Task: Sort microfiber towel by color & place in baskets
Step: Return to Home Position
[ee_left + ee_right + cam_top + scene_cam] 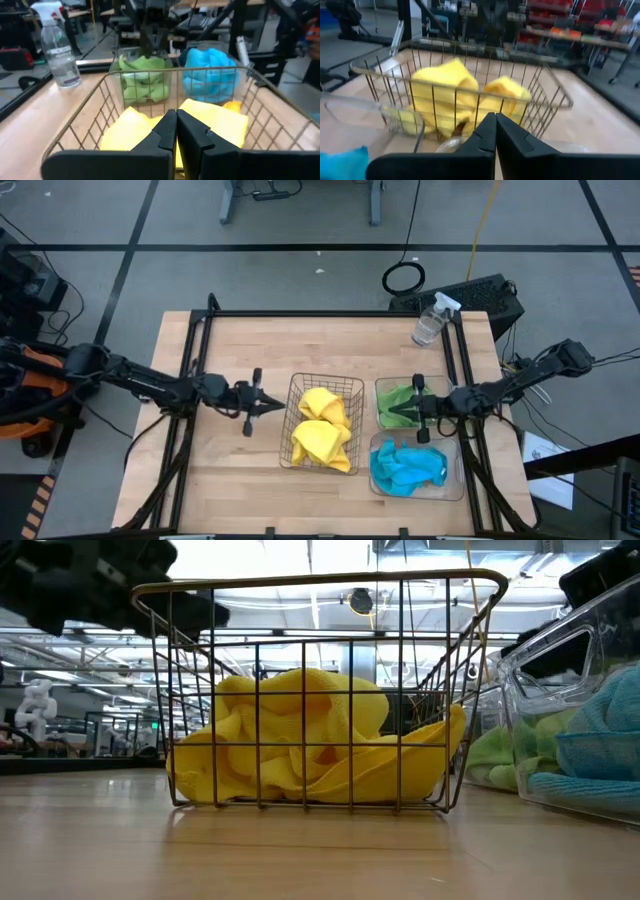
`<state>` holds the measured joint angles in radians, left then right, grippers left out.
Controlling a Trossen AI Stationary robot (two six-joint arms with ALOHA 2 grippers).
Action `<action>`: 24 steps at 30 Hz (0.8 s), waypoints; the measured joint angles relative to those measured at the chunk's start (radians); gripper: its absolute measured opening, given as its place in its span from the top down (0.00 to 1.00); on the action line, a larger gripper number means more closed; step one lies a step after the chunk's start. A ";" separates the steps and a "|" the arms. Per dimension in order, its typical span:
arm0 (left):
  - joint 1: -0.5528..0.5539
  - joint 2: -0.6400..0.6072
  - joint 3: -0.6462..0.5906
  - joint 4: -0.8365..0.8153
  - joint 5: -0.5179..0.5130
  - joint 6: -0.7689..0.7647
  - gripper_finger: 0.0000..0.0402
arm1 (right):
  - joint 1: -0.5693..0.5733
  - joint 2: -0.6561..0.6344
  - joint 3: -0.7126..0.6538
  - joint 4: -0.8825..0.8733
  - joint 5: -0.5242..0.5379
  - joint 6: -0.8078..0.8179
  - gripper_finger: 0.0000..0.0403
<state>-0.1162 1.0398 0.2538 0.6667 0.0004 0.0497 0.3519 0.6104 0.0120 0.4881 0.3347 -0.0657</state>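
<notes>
A brownish wire-mesh basket [322, 425] stands mid-table and holds yellow towels [322, 430]. To its right, one clear tub [400, 402] holds green towels [142, 80], and a second clear tub [415, 468] nearer the near edge holds blue towels [408, 466]. My left gripper [275, 406] hovers just left of the wire basket, fingers shut and empty. My right gripper [388, 414] hangs over the green tub's left side, also shut and empty. In the low view the yellow towels [310, 735] lie heaped on the basket's floor.
A clear spray bottle [432, 320] stands near the table's far right corner. Black frame rails [330, 313] run along the far edge and down both sides. Bare wood lies left of the basket [220, 470] and across the far half of the table.
</notes>
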 joint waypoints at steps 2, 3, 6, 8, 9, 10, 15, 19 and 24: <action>0.000 -0.018 -0.030 0.025 0.028 -0.009 0.96 | 0.000 -0.005 0.000 -0.026 -0.002 0.035 1.00; 0.000 -0.027 -0.048 0.032 0.040 -0.014 0.96 | 0.000 -0.007 0.001 -0.028 -0.002 0.046 1.00; 0.000 -0.045 -0.094 0.077 0.050 -0.015 0.96 | 0.003 -0.009 0.002 -0.033 -0.018 0.058 1.00; 0.000 -0.055 -0.130 0.115 0.051 -0.009 0.96 | 0.003 -0.010 0.002 -0.032 -0.027 0.057 1.00; 0.001 -0.059 -0.149 0.132 0.051 -0.008 0.96 | 0.003 -0.013 0.002 -0.033 -0.027 0.057 1.00; 0.001 -0.064 -0.165 0.144 0.051 -0.013 0.96 | 0.003 -0.015 0.002 -0.033 -0.027 0.056 1.00; 0.001 -0.080 -0.226 0.223 0.046 -0.042 0.96 | 0.003 -0.020 0.002 -0.037 -0.026 0.055 1.00; 0.001 -0.099 -0.247 0.224 0.033 -0.043 0.96 | 0.003 -0.026 0.002 -0.057 -0.026 0.054 1.00; 0.001 -0.135 -0.247 0.205 0.021 -0.043 0.96 | 0.003 -0.047 0.002 -0.065 -0.024 0.026 1.00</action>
<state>-0.1154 0.9048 0.0067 0.8714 0.0211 0.0063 0.3550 0.5629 0.0143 0.4228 0.3104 -0.0402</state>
